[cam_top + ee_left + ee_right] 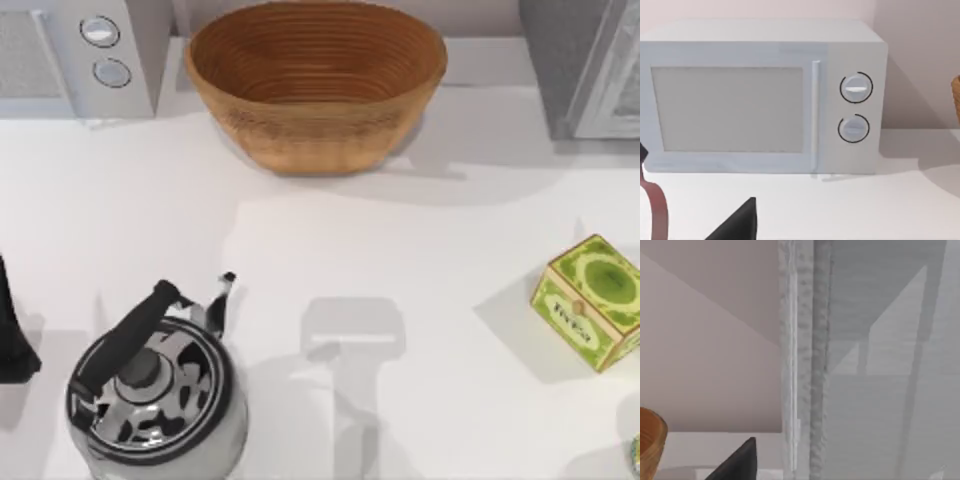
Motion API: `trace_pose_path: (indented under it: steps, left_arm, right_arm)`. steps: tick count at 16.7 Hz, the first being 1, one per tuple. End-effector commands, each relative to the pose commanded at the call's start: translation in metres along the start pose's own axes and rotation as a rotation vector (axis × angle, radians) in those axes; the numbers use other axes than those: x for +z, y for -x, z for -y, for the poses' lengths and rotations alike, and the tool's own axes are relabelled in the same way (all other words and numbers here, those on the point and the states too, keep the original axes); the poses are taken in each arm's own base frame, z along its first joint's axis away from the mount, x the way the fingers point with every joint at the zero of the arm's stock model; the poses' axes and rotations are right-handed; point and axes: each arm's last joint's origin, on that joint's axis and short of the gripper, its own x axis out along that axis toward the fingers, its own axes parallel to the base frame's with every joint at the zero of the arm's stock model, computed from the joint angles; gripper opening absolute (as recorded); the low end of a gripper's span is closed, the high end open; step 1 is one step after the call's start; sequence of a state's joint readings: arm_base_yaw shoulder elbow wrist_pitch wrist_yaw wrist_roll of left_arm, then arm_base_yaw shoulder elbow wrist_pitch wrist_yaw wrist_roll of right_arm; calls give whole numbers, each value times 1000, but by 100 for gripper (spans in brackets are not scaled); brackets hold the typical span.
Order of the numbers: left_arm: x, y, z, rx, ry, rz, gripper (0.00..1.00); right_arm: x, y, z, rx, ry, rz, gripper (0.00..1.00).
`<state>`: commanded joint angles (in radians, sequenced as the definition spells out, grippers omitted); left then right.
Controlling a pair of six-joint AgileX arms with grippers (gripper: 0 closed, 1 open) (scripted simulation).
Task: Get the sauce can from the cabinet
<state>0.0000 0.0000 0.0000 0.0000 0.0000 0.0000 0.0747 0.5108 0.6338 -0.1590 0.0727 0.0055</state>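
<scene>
1. The worktop [330, 250] carries everything. The bigger things stand along its far edge, so the middle is left for the arms.
2. The grey cabinet [590, 70] stands in the far right corner. What I see of its front looks closed, so I judge that the sauce can is inside, behind the door. The door must be opened before any grasp.
3. The microwave [75, 55] is in the far left corner, with its door shut.
4. The woven basket [315, 85] stands at the middle of the far edge, between the microwave and the cabinet.
5. The steel kettle [150, 395] is at the near edge, towards the left corner.
6. The green-yellow square box [592, 302] lies near the right edge.
7. The right hand [740, 465] is close in front of the cabinet and faces a vertical edge of it. I think it is there for the door. I cannot tell how far open it is, and I see nothing in its hold.
8. The left hand [737, 225] faces the microwave, parked. I cannot tell its opening either.
</scene>
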Motion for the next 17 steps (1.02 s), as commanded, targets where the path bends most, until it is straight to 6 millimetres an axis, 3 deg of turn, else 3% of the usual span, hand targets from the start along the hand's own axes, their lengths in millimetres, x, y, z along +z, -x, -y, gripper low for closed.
trace_pose_path:
  steps: [5, 9, 13, 17]
  left_arm:
    - [0, 0, 0, 0, 0, 0, 100]
    - [0, 0, 0, 0, 0, 0, 100]
    - [0, 0, 0, 0, 0, 0, 100]
    - [0, 0, 0, 0, 0, 0, 100]
  right_arm:
    - [102, -45, -12, -1, 5, -5, 100]
    - [161, -85, -25, -2, 3, 12, 100]
    - [192, -112, -35, -3, -2, 31, 100]
    - [199, -120, -38, -4, -4, 35, 100]
